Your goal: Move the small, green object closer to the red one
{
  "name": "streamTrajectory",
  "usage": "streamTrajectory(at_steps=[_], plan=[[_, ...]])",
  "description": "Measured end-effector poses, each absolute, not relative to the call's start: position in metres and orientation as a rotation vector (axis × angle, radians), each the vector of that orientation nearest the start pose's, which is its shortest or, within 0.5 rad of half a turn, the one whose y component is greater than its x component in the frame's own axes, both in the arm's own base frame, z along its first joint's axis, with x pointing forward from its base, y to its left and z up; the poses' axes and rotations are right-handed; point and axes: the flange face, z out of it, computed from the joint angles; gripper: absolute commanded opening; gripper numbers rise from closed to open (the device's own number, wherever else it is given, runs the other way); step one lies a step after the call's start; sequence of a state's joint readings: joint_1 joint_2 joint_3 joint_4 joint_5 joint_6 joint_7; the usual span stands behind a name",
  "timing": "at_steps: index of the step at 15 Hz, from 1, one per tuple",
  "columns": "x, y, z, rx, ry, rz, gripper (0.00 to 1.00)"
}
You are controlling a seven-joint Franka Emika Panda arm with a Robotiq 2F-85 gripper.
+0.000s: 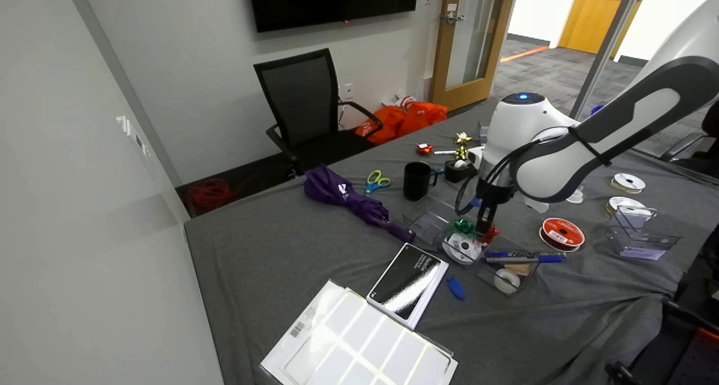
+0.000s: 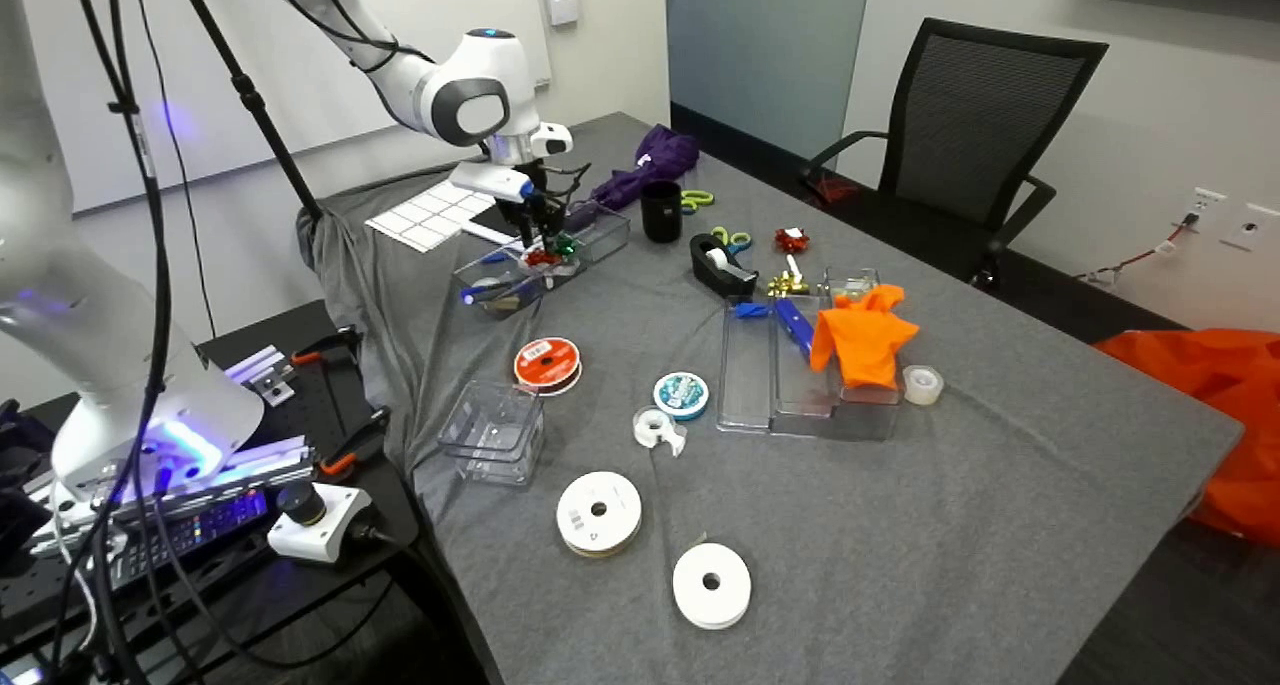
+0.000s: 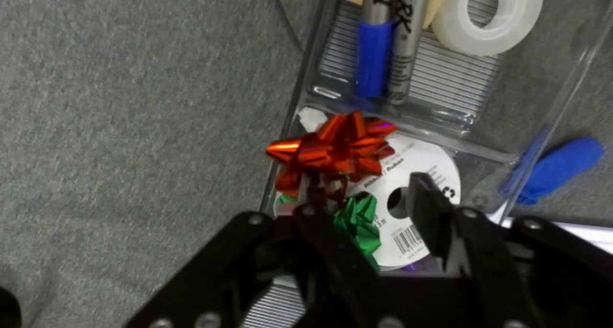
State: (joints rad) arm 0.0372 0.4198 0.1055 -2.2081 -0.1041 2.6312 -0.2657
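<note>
The small green object is a shiny green bow (image 3: 361, 222) lying on a white ribbon spool (image 3: 421, 165) in a clear divided tray (image 3: 479, 151). It also shows in both exterior views (image 1: 464, 226) (image 2: 566, 246). The red bow (image 3: 340, 148) sits right beside it in the same compartment and also shows in both exterior views (image 1: 490, 234) (image 2: 541, 258). My gripper (image 3: 368, 189) is open and low over this compartment. In the wrist view its left finger overlaps both bows and hides part of the green one. Its right finger is over the spool. Whether the left finger touches a bow cannot be told.
Blue-capped markers (image 3: 376, 55) and a tape roll (image 3: 493, 21) lie in the neighbouring compartment. A black mug (image 1: 417, 181), a purple umbrella (image 1: 348, 196) and a black box (image 1: 407, 281) are near the tray. Another red bow (image 2: 791, 240) lies by the tape dispenser (image 2: 722, 268).
</note>
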Motion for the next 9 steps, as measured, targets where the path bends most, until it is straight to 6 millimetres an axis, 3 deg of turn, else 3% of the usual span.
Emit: streamTrajectory(at_steps=[2,3,9], plan=[[0.547,0.078,0.191,-3.056,-0.778,0.005,0.96],[0.548,0.076,0.193,-3.061,-0.784,-0.001,0.99],[0.545,0.062,0.227,-3.101,-0.856,-0.149,1.00]])
